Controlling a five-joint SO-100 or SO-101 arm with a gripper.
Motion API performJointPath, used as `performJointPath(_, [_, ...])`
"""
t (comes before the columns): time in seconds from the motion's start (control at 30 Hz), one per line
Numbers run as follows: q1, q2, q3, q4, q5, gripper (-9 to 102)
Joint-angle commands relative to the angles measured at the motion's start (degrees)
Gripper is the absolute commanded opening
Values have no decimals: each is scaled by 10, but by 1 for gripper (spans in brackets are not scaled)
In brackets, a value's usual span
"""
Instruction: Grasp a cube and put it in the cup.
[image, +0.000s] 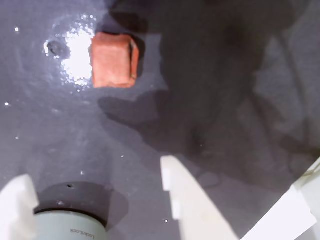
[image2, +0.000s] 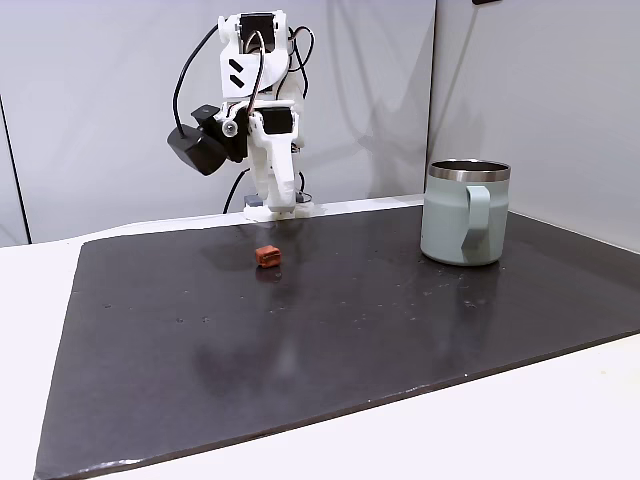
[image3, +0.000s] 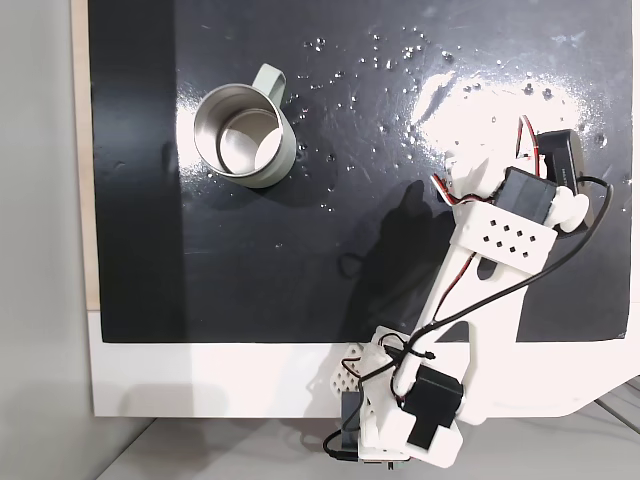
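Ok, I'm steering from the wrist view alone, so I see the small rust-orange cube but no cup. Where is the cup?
Observer: In a fixed view, the pale sage-green mug with a steel rim stands upright at the right of the dark mat, well apart from the small rust-orange cube.
Operator: Anything inside it?
Observer: Seen from above in a fixed view, the mug looks empty.
Operator: Which way is its handle?
Observer: From above, the handle points to the top right, away from the base of the white arm.
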Motion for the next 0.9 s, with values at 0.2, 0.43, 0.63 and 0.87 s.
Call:
performJointPath(0.2, [10, -37, -40, -7, 6, 28])
performJointPath(0.43, [20, -109, -52, -35, 4, 28])
performJointPath(0.63, [27, -164, -83, -44, 2, 28])
performJointPath(0.87, [31, -214, -110, -55, -3, 27])
